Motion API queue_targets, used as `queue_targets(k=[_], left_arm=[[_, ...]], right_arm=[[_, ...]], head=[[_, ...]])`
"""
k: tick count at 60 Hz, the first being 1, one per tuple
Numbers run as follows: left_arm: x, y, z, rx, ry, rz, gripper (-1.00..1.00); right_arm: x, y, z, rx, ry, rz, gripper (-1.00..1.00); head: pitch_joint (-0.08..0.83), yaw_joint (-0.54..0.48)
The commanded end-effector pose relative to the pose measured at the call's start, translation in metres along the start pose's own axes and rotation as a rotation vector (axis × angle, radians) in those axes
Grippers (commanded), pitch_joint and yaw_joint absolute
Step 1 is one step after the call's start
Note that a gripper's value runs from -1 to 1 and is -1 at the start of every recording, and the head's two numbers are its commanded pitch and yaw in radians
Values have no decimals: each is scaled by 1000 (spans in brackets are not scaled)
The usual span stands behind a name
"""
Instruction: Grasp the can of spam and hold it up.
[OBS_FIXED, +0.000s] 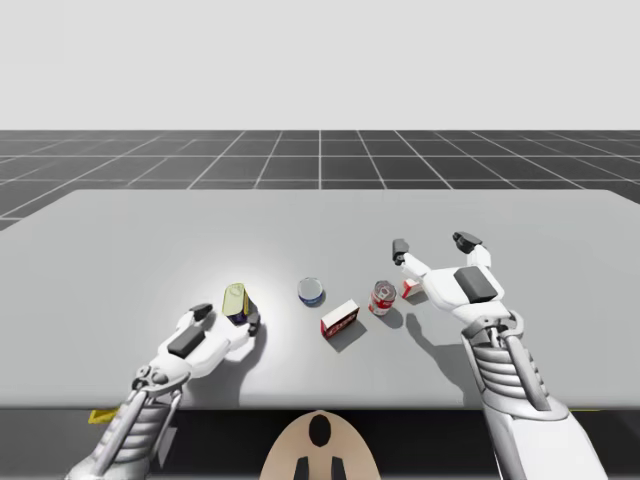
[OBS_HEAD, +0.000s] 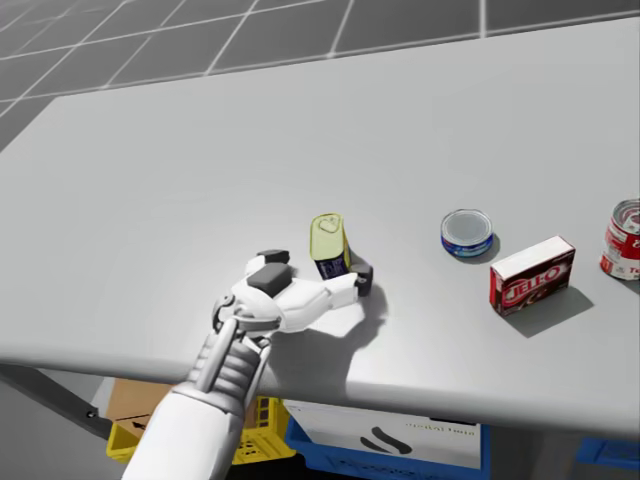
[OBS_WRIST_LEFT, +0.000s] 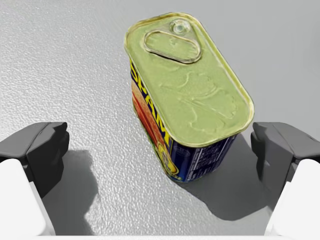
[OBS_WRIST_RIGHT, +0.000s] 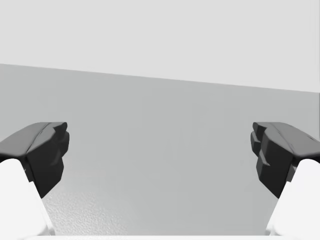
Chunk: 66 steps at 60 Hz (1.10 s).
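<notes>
The spam can (OBS_WRIST_LEFT: 190, 95) is a rectangular tin with a yellowish lid and blue and yellow sides. It stands upright on the grey table (OBS_FIXED: 120, 250), left of centre, also seen as spam can (OBS_FIXED: 236, 300) and spam can (OBS_HEAD: 330, 245). My left gripper (OBS_WRIST_LEFT: 160, 155) is open around it, one finger on each side, and neither finger touches the tin. From above, the left gripper (OBS_FIXED: 228, 317) lies low on the table just in front of the can; the head view shows the left gripper (OBS_HEAD: 318, 270) the same way. My right gripper (OBS_FIXED: 432, 244) hovers open at the right, and the right gripper (OBS_WRIST_RIGHT: 160, 150) has nothing between its fingers.
A round blue tin (OBS_FIXED: 310, 292), a red box (OBS_FIXED: 340, 319) and a red and white can (OBS_FIXED: 382, 298) sit in a row right of the spam can. A small red box (OBS_FIXED: 409, 290) lies beside my right hand. The table's front edge (OBS_HEAD: 420, 400) is close behind my left wrist.
</notes>
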<state>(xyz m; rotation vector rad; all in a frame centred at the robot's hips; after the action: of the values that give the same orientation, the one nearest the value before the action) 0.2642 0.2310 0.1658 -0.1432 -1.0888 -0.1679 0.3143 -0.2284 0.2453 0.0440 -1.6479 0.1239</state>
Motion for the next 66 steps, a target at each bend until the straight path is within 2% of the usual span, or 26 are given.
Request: queue_targets(k=[1,19,21,22,23,25,31,38,54,66], left_arm=[[6,-7,-19,27,3,23,-1000],[12,-14,-33,68,8,18,-959],[12,-15,-33,68,8,18,-787],[11,-15,-32,68,9,19,-354],[10,-16,-30,72,6,18,565],[9,-18,-26,77,0,7,933],[6,-22,-18,90,-19,-23,1000],[5,-24,-15,91,-31,-31,1000],[6,-26,-14,91,-40,-42,1000],[13,-29,-8,83,-55,-55,1000]], right_arm=[[0,0,0,0,-2,-1,-1000],[2,-1,1,0,-7,-5,-1000],[2,-1,1,-1,-7,-5,-1000],[2,-1,1,-1,-8,-5,-1000],[3,-1,1,-1,-8,-5,-1000],[3,-1,1,-2,-9,-6,-1000],[3,-1,1,-4,-9,-6,-1000],[3,-1,1,-4,-9,-5,-1000],[3,-1,2,-7,-8,-5,-1000],[2,-2,2,-6,-9,-4,-1000]], head=[[686,337],[682,332],[682,331],[681,330],[679,330],[677,328],[669,325],[639,330],[406,344],[324,352]])
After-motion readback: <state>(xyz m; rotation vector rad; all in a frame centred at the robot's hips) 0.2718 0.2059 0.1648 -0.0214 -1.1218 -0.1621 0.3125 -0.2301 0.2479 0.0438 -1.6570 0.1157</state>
